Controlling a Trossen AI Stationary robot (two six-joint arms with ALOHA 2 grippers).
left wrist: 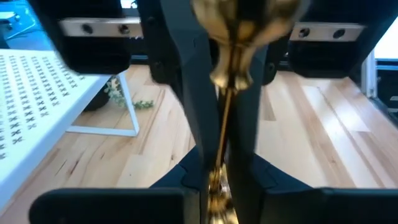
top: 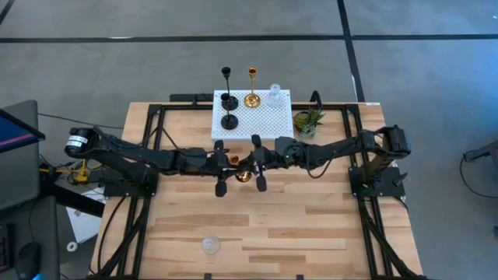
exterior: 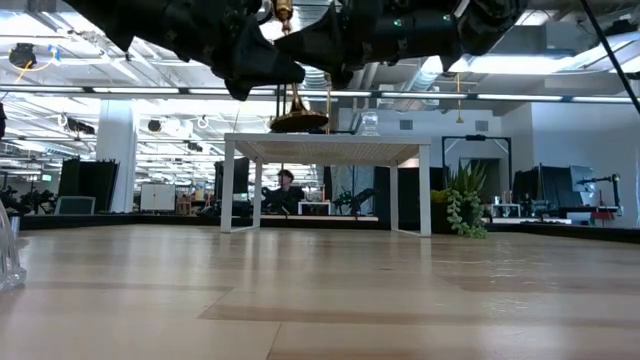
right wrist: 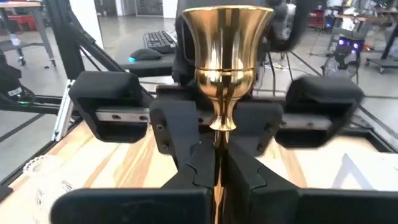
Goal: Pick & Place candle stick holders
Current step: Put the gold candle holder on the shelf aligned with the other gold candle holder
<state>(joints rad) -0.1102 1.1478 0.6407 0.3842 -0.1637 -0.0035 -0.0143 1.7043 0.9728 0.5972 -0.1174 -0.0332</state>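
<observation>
Both grippers meet at mid-table, just in front of the white stand [top: 250, 113], and each looks clamped on the thin stem of one gold holder [top: 243, 176]. The left gripper [top: 221, 163] comes from the left and the right gripper [top: 257, 161] from the right, facing each other. In each wrist view that arm's own dark fingers lie pressed against the stem. The low view shows the holder carried well above the wood, base downward.

This looks like a handover between arms. To do it well, one gripper should keep its pinch until the other's hold is firm, then let go slowly, with the stem kept upright so the heavy round base does not swing.

The gold holder is polished metal, slick and bright, with a flared cup, a small knob and a narrow rod. On the stand rest two matte black holders [top: 229, 121], a second gold one [top: 251, 99] and a clear glass one [top: 275, 97]. Another glass holder [top: 211, 246] sits alone near the table's front edge. The stand's top is perforated; the table [top: 327, 225] is pale planked wood.
</observation>
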